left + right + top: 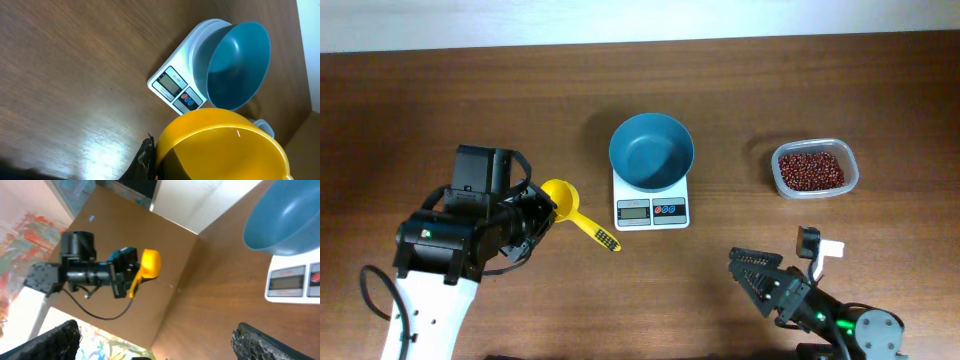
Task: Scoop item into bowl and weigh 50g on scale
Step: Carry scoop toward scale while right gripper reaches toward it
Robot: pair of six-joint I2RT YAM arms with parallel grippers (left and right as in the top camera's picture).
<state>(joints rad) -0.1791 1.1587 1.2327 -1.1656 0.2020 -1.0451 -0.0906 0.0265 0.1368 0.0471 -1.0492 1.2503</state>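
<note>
The teal-blue bowl (652,150) sits empty on the white scale (652,210) in the middle of the table. The dark red-brown beans (810,168) fill a clear plastic tub (851,176) to the right. My left gripper (538,213) is shut on an empty yellow scoop (562,198), left of the scale, its handle pointing toward the front edge. In the left wrist view the scoop (225,147) fills the bottom beside one black finger (145,156), with bowl (235,65) and scale (176,89) beyond. My right gripper (782,262) stands open and empty near the front right.
The right wrist view shows the left arm (85,272) holding the scoop (148,266) above the table, with the bowl (285,220) and the scale (295,280) at the right. Bare wood lies between the scale and the tub.
</note>
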